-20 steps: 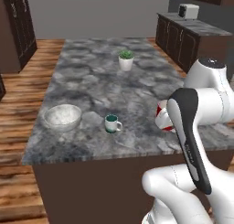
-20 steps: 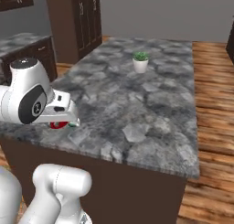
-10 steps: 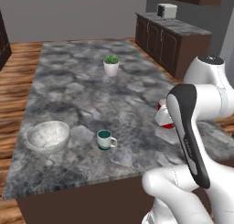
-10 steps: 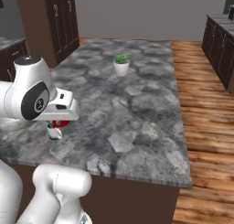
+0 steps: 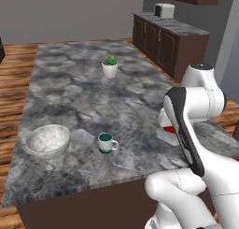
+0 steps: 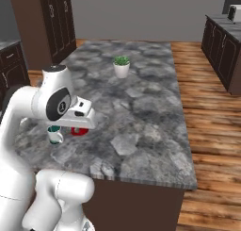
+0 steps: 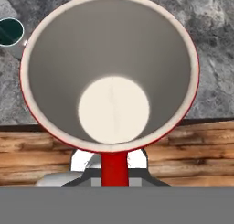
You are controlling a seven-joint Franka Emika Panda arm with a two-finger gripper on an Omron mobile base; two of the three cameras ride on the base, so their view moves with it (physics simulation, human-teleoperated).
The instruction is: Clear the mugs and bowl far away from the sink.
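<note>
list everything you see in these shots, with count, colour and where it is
glossy red mug: 1, red with pale inside, held in the gripper over the counter edge
white mug with teal inside: 1, near front of the counter
marbled pale bowl: 1, whitish-grey, left of the white mug
white plant pot: 1, green plant, far on the counter
grey stone counter: 1, island on wood floor
dark cabinets: brown, far right
gripper: 1, shut on the red mug

Arm: glossy white rounded segments
Joints: dark grey bands and caps
Base: bulbous white shell
</note>
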